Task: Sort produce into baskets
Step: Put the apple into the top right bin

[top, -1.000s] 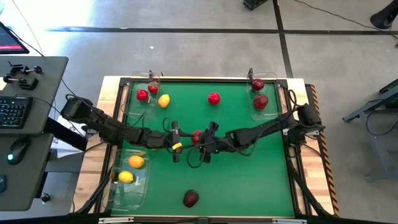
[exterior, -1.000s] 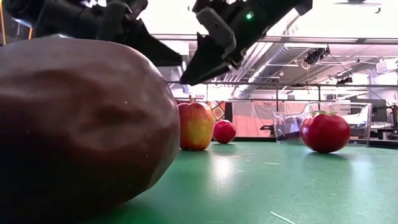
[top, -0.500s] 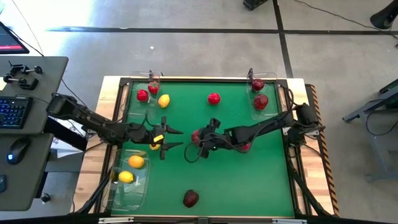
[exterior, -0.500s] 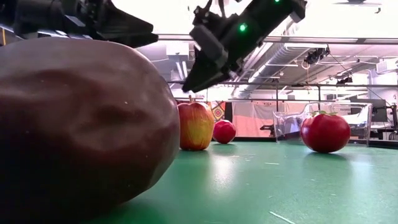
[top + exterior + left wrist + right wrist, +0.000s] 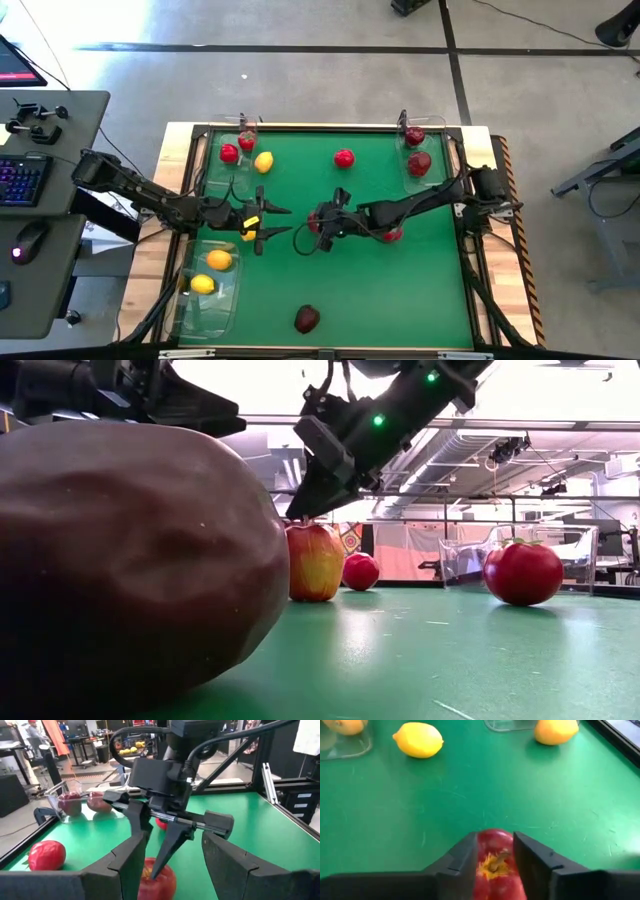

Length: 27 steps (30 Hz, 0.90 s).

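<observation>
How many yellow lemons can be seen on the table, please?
3. One yellow lemon lies on the green mat beside the far-left clear plastic tray. One more lies inside the near-left clear tray, and another on the mat beside it. Others may be hidden under the arms.

Grey concrete floor (image 5: 300,85) — side desk (image 5: 55,150)
</observation>
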### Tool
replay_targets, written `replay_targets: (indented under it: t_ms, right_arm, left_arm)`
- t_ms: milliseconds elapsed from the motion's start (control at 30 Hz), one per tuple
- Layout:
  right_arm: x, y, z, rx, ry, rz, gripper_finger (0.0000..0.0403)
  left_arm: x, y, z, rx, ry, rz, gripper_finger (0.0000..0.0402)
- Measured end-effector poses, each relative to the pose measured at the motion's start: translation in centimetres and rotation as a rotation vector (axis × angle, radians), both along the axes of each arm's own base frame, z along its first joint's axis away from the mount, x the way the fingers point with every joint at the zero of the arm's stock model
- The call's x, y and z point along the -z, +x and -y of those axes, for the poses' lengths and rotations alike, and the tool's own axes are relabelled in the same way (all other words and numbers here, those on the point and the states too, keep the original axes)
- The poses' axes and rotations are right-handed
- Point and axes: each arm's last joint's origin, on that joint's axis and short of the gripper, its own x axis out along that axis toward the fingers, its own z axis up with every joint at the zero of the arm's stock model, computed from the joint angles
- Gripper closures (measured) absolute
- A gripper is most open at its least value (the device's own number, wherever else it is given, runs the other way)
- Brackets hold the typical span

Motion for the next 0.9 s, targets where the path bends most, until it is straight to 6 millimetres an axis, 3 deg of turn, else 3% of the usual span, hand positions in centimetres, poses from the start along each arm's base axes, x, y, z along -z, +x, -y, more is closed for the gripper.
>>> replay_targets:
  t_ms: [233,567,733,900]
  right_arm:
    - [0.0,0.0,0.0,-0.020,-0.027,-0.014,0.0392]
    - [-0.5,0.0,0.0,-0.036,-0.068,-0.018,0.0400]
    - [-2.7,-0.6,0.1,-0.021,-0.093,0.026,0.0401]
    - [-5.6,-2.7,0.2,0.044,-0.153,0.010,0.0402]
  left_arm:
    - [0.0,0.0,0.0,-0.002,0.000,-0.001,0.0218]
    - [0.1,0.0,0.0,-0.003,0.004,-0.013,0.0218]
    - [0.1,0.0,0.0,-0.003,0.004,-0.014,0.0218]
    - [0.2,0.0,0.0,-0.002,0.005,-0.017,0.0218]
